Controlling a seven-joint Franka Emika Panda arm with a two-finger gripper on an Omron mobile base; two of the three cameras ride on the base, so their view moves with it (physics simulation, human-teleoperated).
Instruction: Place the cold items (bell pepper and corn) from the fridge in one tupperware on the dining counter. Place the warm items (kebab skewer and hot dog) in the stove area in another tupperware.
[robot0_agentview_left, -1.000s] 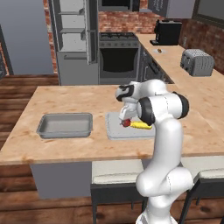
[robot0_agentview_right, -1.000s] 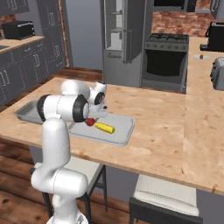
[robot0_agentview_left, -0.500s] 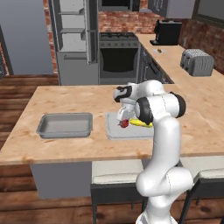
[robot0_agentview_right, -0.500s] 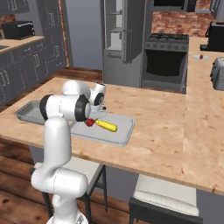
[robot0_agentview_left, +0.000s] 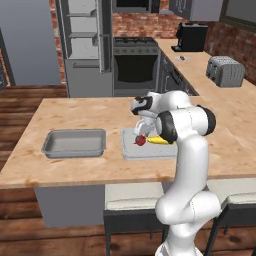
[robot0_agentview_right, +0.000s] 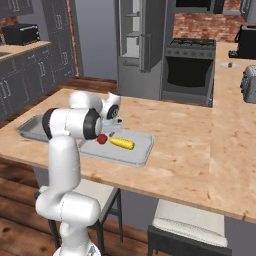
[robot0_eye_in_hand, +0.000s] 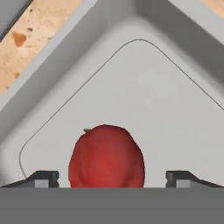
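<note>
Since a second ago the claw (robot0_eye_in_hand: 112, 178) has spread wide, letting go of the bell pepper (robot0_eye_in_hand: 106, 156), which now sits between its fingers in the pale tray (robot0_agentview_left: 131, 150) beside the corn (robot0_agentview_right: 122, 143). The pepper looks light, firm and slick-skinned, so it is best pinched across its widest part. The speckled counter (robot0_agentview_left: 75, 112) lies flat and roomy, with the darker tray (robot0_agentview_left: 75, 144) well apart.

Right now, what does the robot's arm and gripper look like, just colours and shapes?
The arm is glossy white, built from thick rounded tube segments with dark grey to black bands at the joints. The gripper is white with dark parts. Its fingers are small, dark and blocky, with paler grey faces at the tips. No cables or markings are visible.
</note>
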